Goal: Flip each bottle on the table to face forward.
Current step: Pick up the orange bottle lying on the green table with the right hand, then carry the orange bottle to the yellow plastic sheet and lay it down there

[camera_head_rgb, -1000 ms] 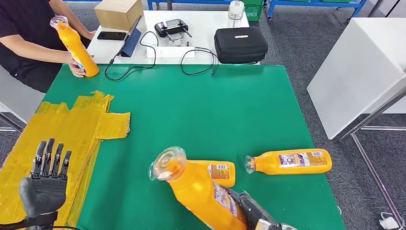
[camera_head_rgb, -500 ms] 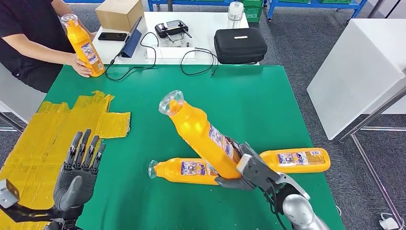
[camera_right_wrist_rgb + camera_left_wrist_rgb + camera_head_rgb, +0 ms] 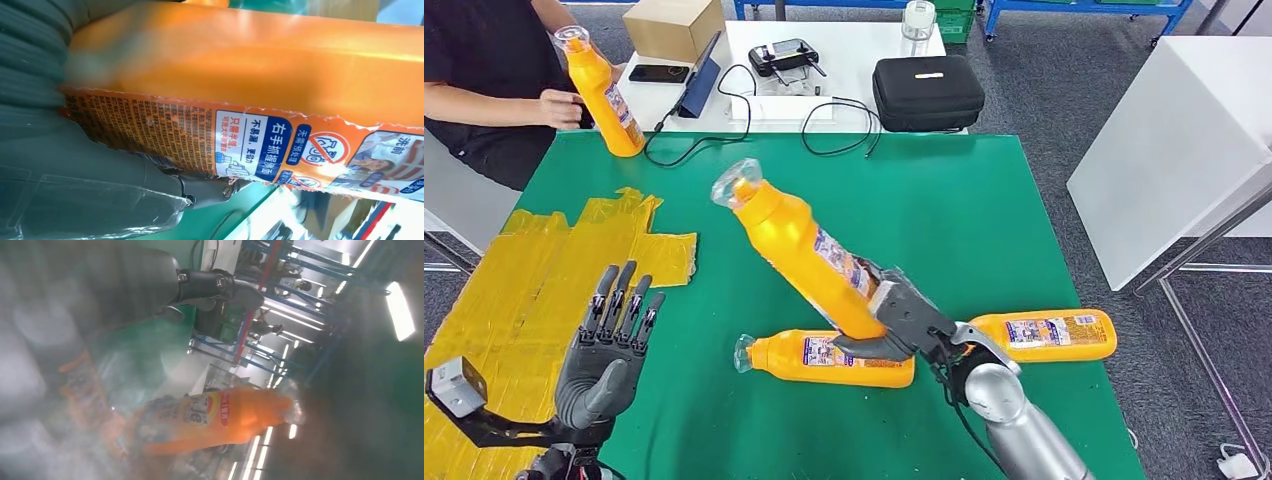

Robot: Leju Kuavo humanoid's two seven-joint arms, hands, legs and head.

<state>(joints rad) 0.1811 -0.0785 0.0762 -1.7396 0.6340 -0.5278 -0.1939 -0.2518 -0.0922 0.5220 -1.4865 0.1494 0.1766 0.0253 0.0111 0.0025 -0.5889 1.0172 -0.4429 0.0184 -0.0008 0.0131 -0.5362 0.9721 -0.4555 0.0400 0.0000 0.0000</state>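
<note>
An orange bottle [image 3: 799,250] is held by the right hand [image 3: 902,322] above the green table [image 3: 944,220], gripped at its lower body with the fingers [image 3: 871,349] wrapped around it; the bottle is tilted, its clear cap pointing toward about 11 o'clock and its printed label turned partly toward 3 o'clock. In the right wrist view the same bottle [image 3: 260,65] is seen close up, with its label [image 3: 250,140] lying against the grey thumb. A second bottle [image 3: 829,357] is seen lying flat on the table just beneath the held one, its cap toward 9 o'clock and its label facing up. A third bottle [image 3: 1044,335] lies flat at about 3 o'clock from it, close beside the right hand, label up. The left hand [image 3: 609,350] is raised over the table's near left part, next to the yellow taped patch [image 3: 554,270], with the fingers spread apart and nothing in them. At about 11 o'clock on the table's far edge, a fourth bottle [image 3: 604,90] stands upright beside a person's hand [image 3: 559,107]. The left wrist view is blurred, though an orange bottle [image 3: 220,420] can be made out in it.
</note>
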